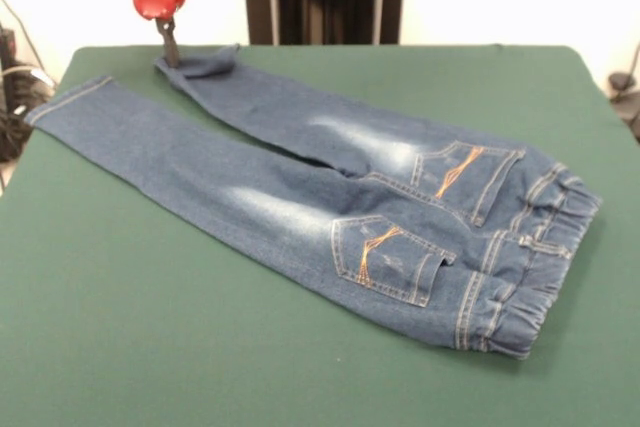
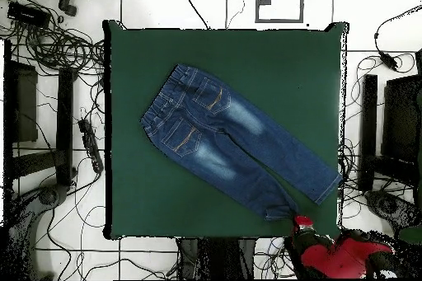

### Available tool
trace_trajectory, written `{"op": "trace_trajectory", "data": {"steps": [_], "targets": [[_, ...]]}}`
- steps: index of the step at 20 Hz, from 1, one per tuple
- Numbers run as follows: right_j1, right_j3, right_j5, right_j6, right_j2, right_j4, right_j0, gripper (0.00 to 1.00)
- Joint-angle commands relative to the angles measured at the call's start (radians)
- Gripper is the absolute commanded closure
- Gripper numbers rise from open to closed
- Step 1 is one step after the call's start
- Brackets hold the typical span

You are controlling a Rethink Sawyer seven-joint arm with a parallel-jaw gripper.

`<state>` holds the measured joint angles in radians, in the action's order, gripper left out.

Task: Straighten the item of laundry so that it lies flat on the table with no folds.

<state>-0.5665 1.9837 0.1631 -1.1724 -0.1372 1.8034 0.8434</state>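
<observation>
Denim jeans lie diagonally on the green table, pockets up; no legible labels. The hand grips one leg's crumpled hem at the table's far edge.

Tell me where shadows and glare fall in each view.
Front view: backdrop behind the tool is blown out white, and a soft shadow sits under the jeans' waistband. Overhead view: table evenly lit, no glare, barely any shadow beside the jeans.
</observation>
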Motion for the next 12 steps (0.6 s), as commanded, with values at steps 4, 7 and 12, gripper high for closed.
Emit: {"op": "trace_trajectory", "data": {"steps": [4,7,12], "targets": [[0.062,-0.217,0.023,-0.223,0.138,0.165,-0.213,1.00],[0.084,-0.241,0.060,-0.264,0.186,0.190,-0.263,1.00],[0.105,-0.268,0.083,-0.264,0.225,0.187,-0.301,1.00]]}}
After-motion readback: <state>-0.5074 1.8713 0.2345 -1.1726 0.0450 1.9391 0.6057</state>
